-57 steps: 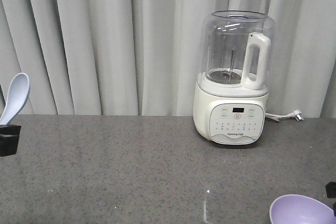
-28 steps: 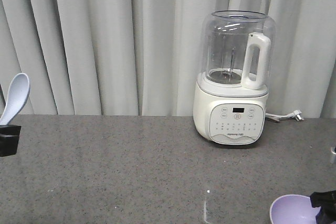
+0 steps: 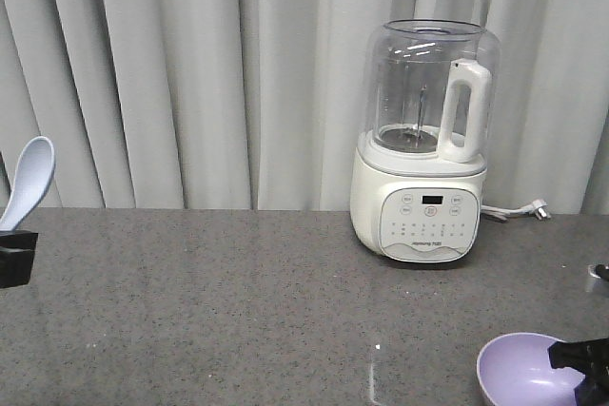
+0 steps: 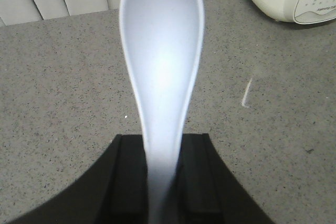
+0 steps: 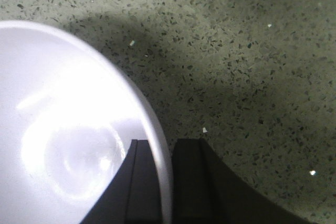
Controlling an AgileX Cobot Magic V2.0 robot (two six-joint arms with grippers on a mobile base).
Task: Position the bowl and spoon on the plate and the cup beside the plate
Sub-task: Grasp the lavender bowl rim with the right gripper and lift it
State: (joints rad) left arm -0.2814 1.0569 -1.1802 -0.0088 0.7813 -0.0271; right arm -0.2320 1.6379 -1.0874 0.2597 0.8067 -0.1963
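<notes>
Right gripper (image 5: 160, 174) is clamped on the bowl (image 5: 63, 129), left gripper (image 4: 160, 156) is pinched shut on the spoon (image 4: 163, 66). Biggest thing around is the pale pleated curtain (image 3: 190, 73) across the back, then the speckled grey counter (image 3: 238, 301). White blender (image 3: 423, 140) with a clear jug stands back right, its plug (image 3: 539, 206) lying just beside it. Bowl's at the front right corner, one finger inside the rim and one outside; can't tell if it's touching the counter. Spoon's at far left, held by its handle, scoop pointing up, off the counter.
</notes>
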